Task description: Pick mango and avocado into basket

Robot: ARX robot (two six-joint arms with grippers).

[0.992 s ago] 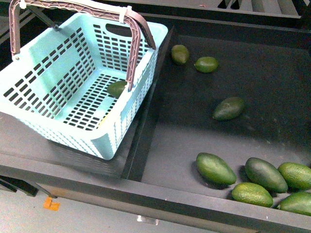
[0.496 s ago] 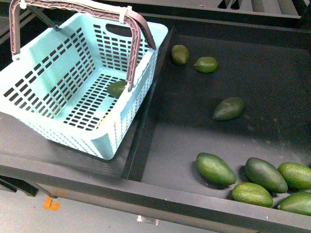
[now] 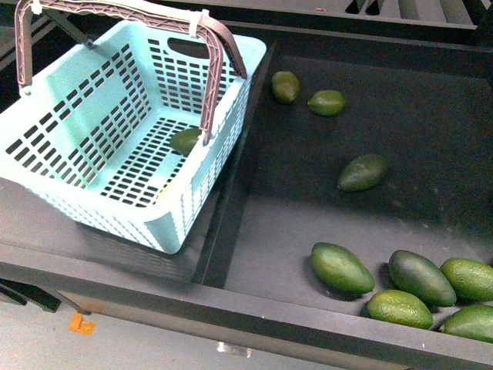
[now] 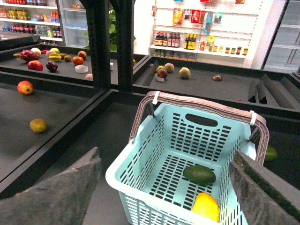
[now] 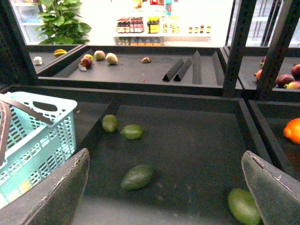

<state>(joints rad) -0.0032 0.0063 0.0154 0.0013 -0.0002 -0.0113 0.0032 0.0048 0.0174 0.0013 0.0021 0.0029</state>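
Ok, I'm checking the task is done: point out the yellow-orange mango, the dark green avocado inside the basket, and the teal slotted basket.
yellow-orange mango [image 4: 206, 206], left wrist view, middle of its skin.
dark green avocado [image 4: 199, 175], left wrist view, centre of the fruit.
teal slotted basket [image 4: 201, 135], left wrist view, far slotted wall.

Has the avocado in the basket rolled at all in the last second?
No. In the front view the avocado sits at the same spot on the basket floor, just left of the handle upright, as before.
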